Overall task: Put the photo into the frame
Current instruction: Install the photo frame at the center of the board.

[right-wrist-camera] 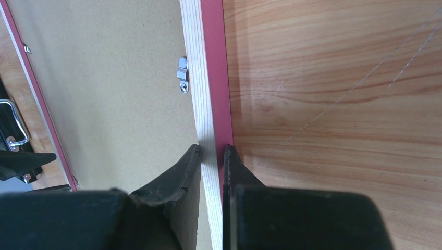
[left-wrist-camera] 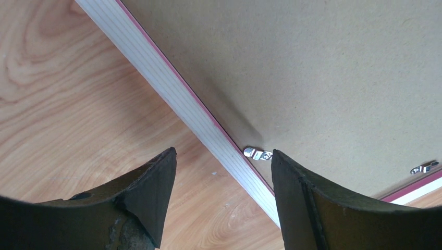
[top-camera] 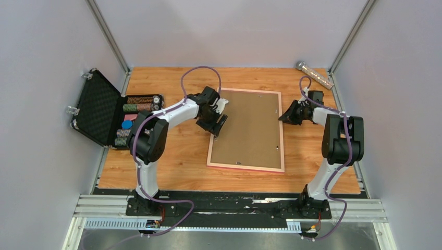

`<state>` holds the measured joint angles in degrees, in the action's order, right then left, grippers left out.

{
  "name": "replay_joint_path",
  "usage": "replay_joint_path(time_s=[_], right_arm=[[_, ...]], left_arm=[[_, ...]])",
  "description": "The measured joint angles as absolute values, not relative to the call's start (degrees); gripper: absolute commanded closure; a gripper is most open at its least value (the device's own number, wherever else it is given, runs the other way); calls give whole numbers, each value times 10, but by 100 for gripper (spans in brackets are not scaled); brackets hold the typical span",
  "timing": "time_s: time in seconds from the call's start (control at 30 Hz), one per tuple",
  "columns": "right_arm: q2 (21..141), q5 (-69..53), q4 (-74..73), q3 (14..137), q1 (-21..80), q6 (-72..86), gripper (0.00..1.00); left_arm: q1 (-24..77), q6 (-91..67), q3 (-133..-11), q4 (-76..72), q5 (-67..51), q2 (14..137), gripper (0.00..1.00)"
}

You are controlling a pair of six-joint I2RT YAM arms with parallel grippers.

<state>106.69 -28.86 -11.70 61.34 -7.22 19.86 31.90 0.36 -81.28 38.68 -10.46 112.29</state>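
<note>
I'm watching the frame (top-camera: 245, 167) lying flat in the middle of the wooden table (top-camera: 172, 156), back side up, with the brown backing board (top-camera: 247, 127) sitting inside its pink rails. It is lying slightly askew to the table edges. The right gripper (right-wrist-camera: 212, 150) is reaching in from the right and clenching the right-hand rail. In its wrist view I'm seeing one finger pressing the inner, pale wood side and the other pressing the outer pink side, with the rail squeezed between them. A small metal turn clip (right-wrist-camera: 182, 75) is sitting on the board just beyond those fingers, against the rail. The left gripper (left-wrist-camera: 223, 153) is hanging over the frame's left rail with its jaws spread wide and gripping nothing. One finger is standing over bare table and the other over the backing board, the striped pale rail running between them. I can't tell whether either tip is touching down. Another silver clip (left-wrist-camera: 257, 153) is showing right beside the board-side finger. Off to the left, an open black case (top-camera: 96, 107) holding poker chips (top-camera: 138, 107) is resting at the table's edge, well apart from the frame. A glittery tube-like object (top-camera: 314, 74), too small for me to identify, is lying at the far right corner.
</note>
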Motion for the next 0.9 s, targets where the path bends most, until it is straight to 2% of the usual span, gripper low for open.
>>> replay_joint_path(time_s=[0.3, 0.9], right_arm=[[1067, -289, -117, 613, -72, 199, 100], [1067, -291, -117, 613, -74, 199, 100]], left_arm=[[319, 3, -834, 383, -95, 1123, 30], [319, 3, -819, 366, -84, 1139, 32]])
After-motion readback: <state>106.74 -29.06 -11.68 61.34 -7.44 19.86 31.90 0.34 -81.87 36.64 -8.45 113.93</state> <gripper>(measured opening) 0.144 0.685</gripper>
